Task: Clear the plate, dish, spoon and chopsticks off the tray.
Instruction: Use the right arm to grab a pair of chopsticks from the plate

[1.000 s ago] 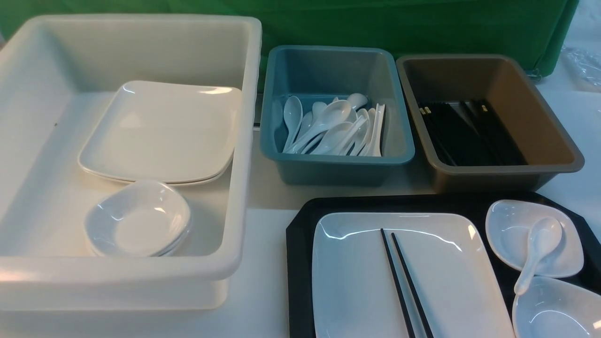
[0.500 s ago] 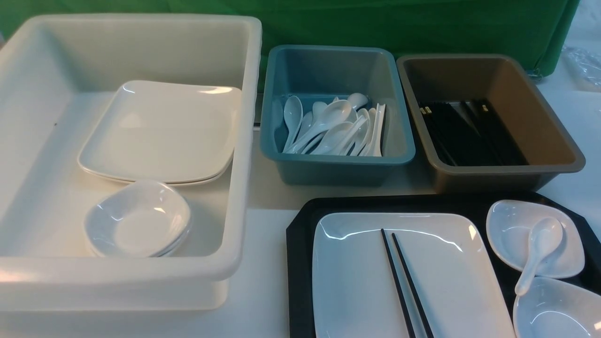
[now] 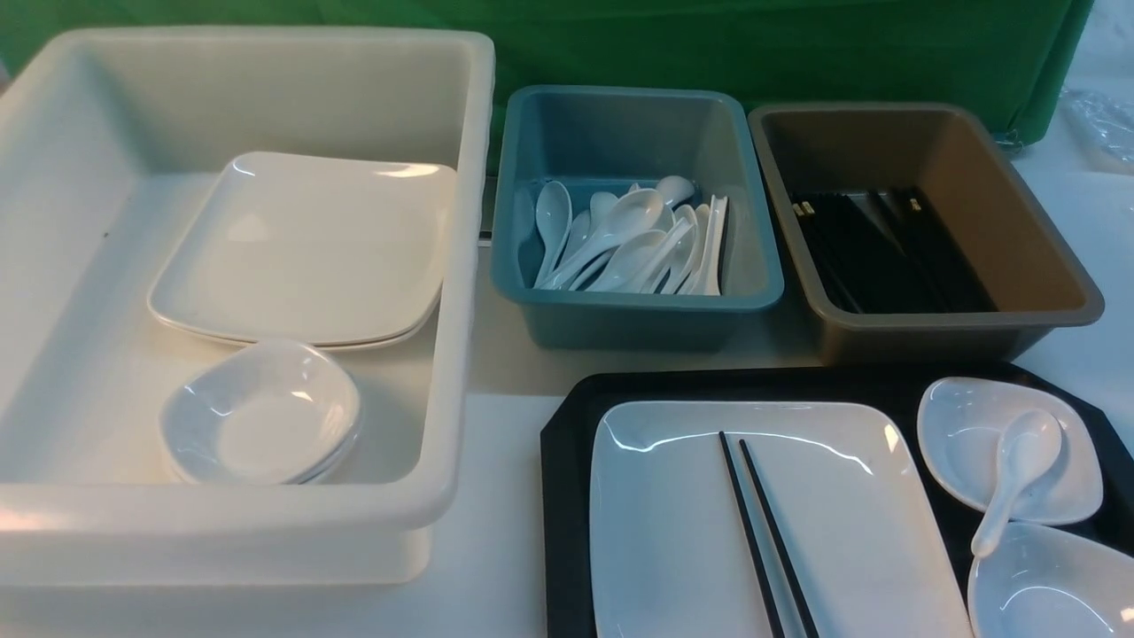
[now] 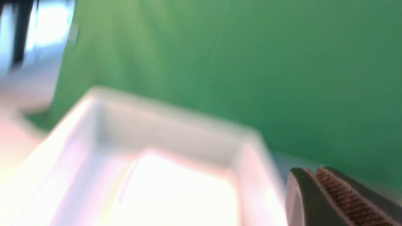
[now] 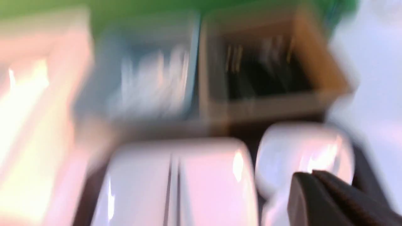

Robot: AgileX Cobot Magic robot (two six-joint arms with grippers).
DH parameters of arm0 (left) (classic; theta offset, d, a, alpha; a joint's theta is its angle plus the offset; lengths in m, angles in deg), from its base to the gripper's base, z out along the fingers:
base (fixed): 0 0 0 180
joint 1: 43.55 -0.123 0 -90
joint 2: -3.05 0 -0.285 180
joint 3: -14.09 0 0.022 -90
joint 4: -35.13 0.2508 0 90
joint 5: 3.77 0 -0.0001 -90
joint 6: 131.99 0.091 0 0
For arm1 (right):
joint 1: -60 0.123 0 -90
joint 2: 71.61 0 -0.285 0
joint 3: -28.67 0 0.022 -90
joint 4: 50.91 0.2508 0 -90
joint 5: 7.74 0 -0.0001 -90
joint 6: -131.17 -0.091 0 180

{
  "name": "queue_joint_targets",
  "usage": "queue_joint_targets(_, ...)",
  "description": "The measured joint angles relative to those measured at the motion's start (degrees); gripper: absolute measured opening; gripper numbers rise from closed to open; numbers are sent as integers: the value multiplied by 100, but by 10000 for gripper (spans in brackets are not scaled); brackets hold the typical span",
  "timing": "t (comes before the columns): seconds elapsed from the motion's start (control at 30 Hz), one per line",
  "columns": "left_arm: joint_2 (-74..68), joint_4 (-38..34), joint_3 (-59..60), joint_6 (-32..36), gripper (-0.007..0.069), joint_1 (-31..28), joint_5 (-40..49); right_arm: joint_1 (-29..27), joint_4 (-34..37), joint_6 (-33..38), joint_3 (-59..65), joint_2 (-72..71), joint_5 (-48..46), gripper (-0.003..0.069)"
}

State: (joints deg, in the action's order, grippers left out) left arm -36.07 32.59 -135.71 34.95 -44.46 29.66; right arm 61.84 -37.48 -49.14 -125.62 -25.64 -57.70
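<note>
The black tray [image 3: 567,443] lies at the front right. On it is the large white plate [image 3: 673,514], with the black chopsticks [image 3: 762,532] lying across it. To its right, a small white dish [image 3: 966,434] holds the white spoon [image 3: 1019,465]. A second small dish [image 3: 1045,585] sits nearer me. Neither gripper shows in the front view. The blurred right wrist view shows my right gripper [image 5: 312,173] shut and empty above the dish [image 5: 292,147], beside the plate [image 5: 213,182]. My left gripper [image 4: 314,171] is shut and empty near the white bin's [image 4: 176,125] corner.
A big white bin [image 3: 461,266] at the left holds stacked plates and small dishes. A blue bin [image 3: 638,306] with several spoons and a grey-brown bin [image 3: 957,323] with black chopsticks stand behind the tray. A green cloth hangs at the back.
</note>
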Motion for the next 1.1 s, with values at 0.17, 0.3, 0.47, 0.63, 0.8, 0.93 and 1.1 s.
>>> queue_joint_targets(0.17, -1449, -467, -443, 871, 17, 0, 1681, 37, 524, 636, -599, 1665, -1305, 76)
queue_joint_targets(0.3, -1937, -687, -476, 1344, 17, 0, 2057, 415, 529, 728, -611, 2316, -1318, 121)
queue_joint_targets(0.47, -2202, -978, -483, 1863, 17, 0, 2131, 1768, 40, 344, -640, 3438, -601, 244)
queue_joint_targets(0.63, -2215, -1024, -489, 1951, 17, 0, 2138, 2873, -915, -625, -643, 4446, -87, 440)
queue_joint_targets(0.8, -2215, -1055, -489, 1968, 17, 0, 2152, 3397, -1173, -1158, -643, 5491, 508, 630)
queue_joint_targets(0.93, -2215, -1108, -489, 1968, 17, 0, 2193, 3485, -1204, -1433, -643, 5998, 718, 625)
queue_joint_targets(1.1, -2215, -1235, -493, 1975, 17, 0, 2193, 3492, -1204, -1517, -643, 6301, 901, 491)
